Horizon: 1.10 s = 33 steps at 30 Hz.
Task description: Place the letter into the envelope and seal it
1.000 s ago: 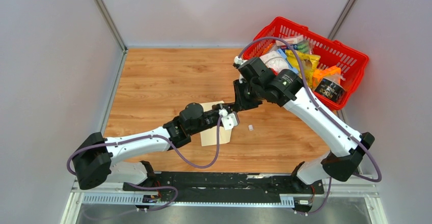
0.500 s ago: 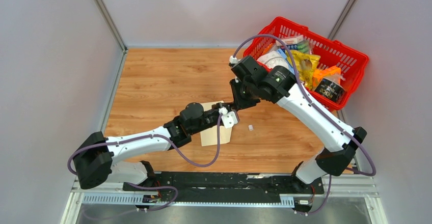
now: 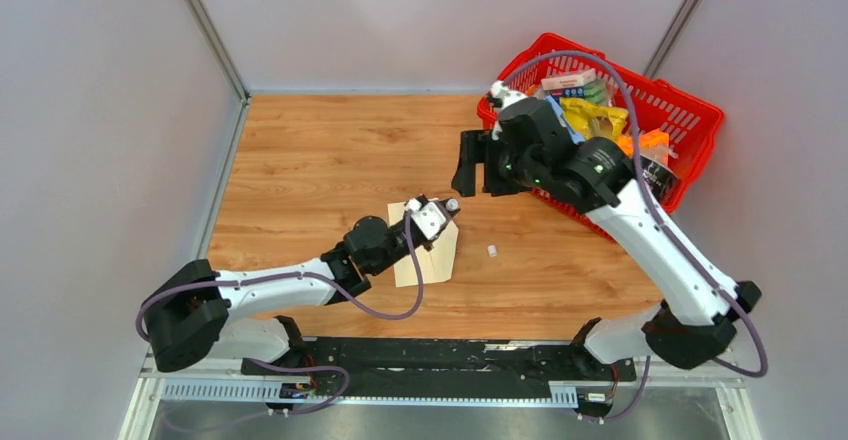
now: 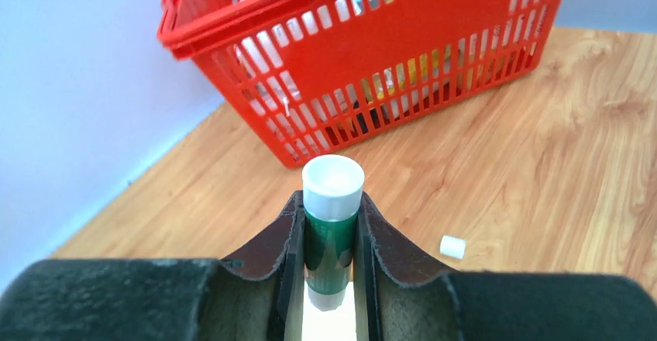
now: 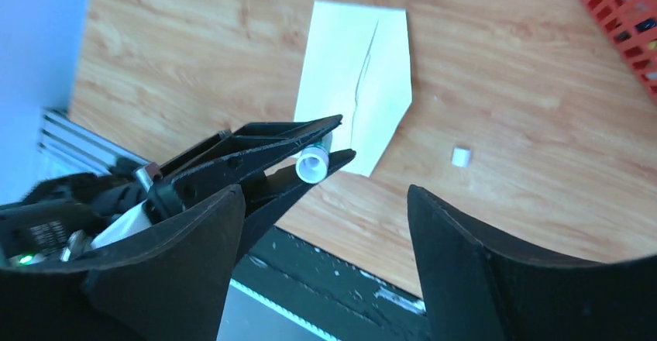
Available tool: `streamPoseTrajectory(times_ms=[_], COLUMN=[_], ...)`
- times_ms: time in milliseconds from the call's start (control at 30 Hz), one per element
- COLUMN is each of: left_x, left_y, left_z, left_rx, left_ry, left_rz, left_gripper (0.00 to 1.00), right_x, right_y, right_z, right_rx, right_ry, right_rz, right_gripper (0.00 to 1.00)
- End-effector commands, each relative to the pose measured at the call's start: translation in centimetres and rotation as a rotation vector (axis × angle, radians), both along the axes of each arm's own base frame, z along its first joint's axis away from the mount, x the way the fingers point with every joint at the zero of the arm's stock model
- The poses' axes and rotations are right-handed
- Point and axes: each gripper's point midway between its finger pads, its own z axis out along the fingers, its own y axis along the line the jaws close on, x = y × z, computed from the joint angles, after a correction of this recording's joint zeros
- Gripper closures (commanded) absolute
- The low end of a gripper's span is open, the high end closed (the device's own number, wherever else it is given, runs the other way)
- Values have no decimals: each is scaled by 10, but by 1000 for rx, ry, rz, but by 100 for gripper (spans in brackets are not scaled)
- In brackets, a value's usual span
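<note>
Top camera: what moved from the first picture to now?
The right fingers pulled away from the left fingers, back toward the red basket, and are open. The left fingers turned a little, keeping the glue stick pinched. The envelope and small white cap stayed put.

One overhead view, two wrist views.
The counter [image 3: 300, 160] is seen whole from behind the arm bases; the left wrist view is aimed low at the red basket [image 4: 434, 54], the right down onto the envelope [image 5: 387, 70] (from higher up); a small white cap [image 3: 492, 251] is shared by all.
</note>
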Motion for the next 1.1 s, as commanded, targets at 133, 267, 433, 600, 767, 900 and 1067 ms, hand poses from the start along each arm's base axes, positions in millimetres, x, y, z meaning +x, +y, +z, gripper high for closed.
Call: streamPoseTrajectory(times_ms=[133, 267, 433, 600, 767, 900, 1067], left_x=[22, 32, 33, 33, 29, 32, 38], left_y=[53, 89, 109, 111, 90, 86, 70], left_z=[24, 6, -11, -25, -13, -19, -41], left_rx=[-478, -611, -679, -681, -659, -602, -506], left_ry=[299, 393, 397, 412, 425, 414, 381], left_rz=[176, 271, 306, 284, 140, 142, 105], left_gripper=[100, 100, 100, 100, 100, 100, 100], right_x=[20, 18, 10, 18, 24, 35, 31], right_y=[-33, -26, -3, 4, 10, 3, 13], right_z=[21, -29, -70, -90, -78, -90, -135], right_rx=[216, 241, 321, 309, 288, 196, 159], right_ry=[-150, -86, -23, -6, -40, -26, 110], right_rz=[-167, -163, -82, -79, -50, -93, -93], right_gripper=[22, 25, 33, 37, 38, 40, 44])
